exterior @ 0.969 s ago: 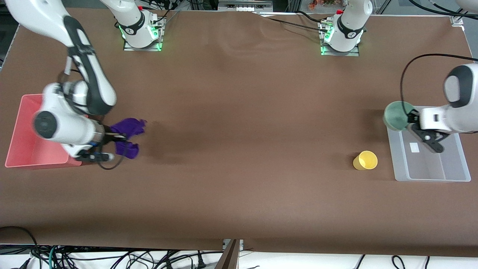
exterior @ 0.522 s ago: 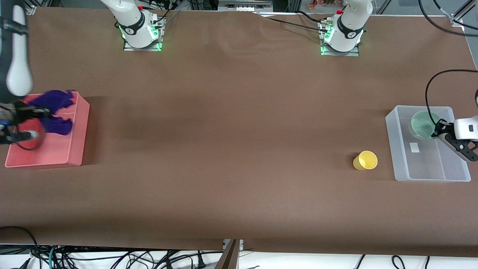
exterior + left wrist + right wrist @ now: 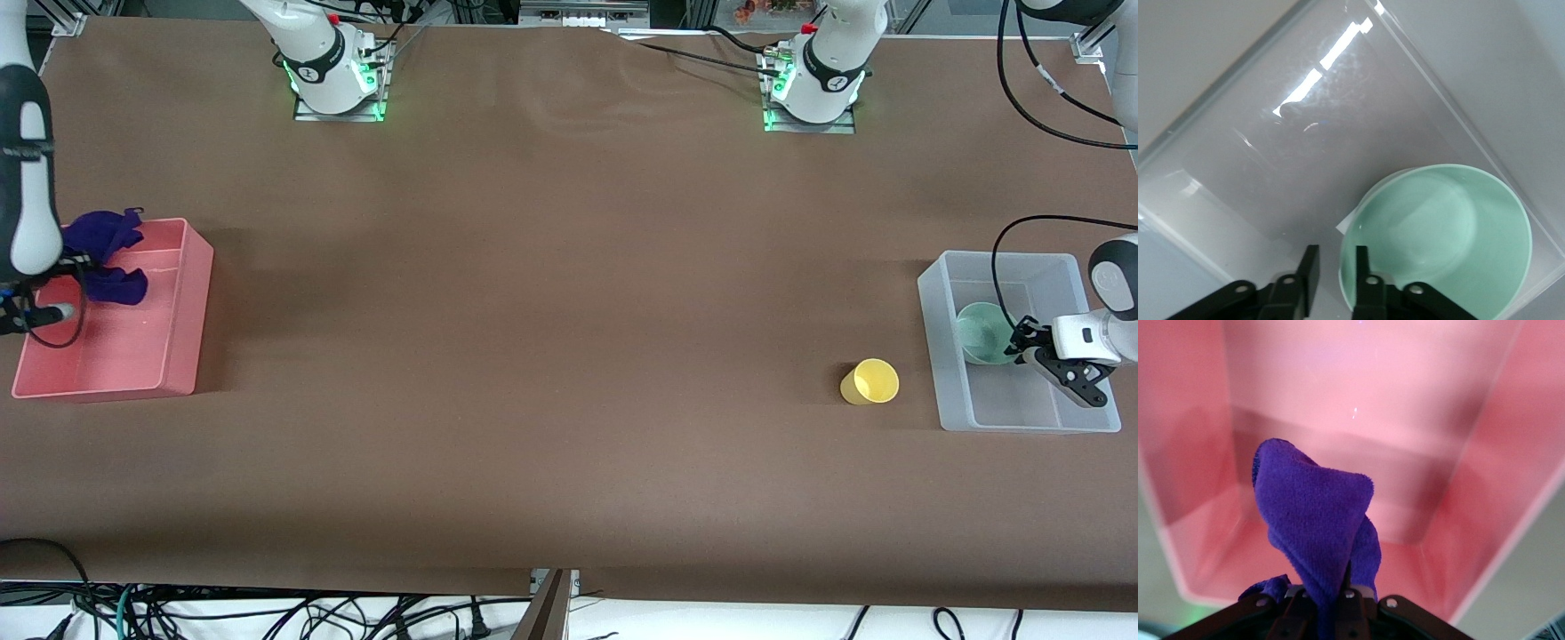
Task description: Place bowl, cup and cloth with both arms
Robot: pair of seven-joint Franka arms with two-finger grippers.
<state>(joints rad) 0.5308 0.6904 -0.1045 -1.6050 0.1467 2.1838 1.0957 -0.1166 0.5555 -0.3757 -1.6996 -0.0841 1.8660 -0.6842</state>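
Note:
The mint-green bowl (image 3: 978,331) sits inside the clear bin (image 3: 1022,411) at the left arm's end of the table. My left gripper (image 3: 1019,343) is low in that bin. In the left wrist view my left gripper (image 3: 1335,268) is slightly open and straddles the rim of the bowl (image 3: 1451,233), with a gap at the outer finger. The yellow cup (image 3: 869,382) stands on the table beside the clear bin. My right gripper (image 3: 78,267) is shut on the purple cloth (image 3: 102,253), which hangs over the pink bin (image 3: 191,302). The right wrist view shows the cloth (image 3: 1315,513) pinched in my right gripper (image 3: 1338,595).
The clear bin's floor (image 3: 1271,167) holds only the bowl and a small white label. The pink bin (image 3: 1405,420) has nothing on its floor. Both arm bases stand along the table edge farthest from the front camera. Cables hang under the edge nearest that camera.
My right arm carried the cloth from the table to over the pink bin. My left arm carried the bowl into the clear bin and lowered it to the floor.

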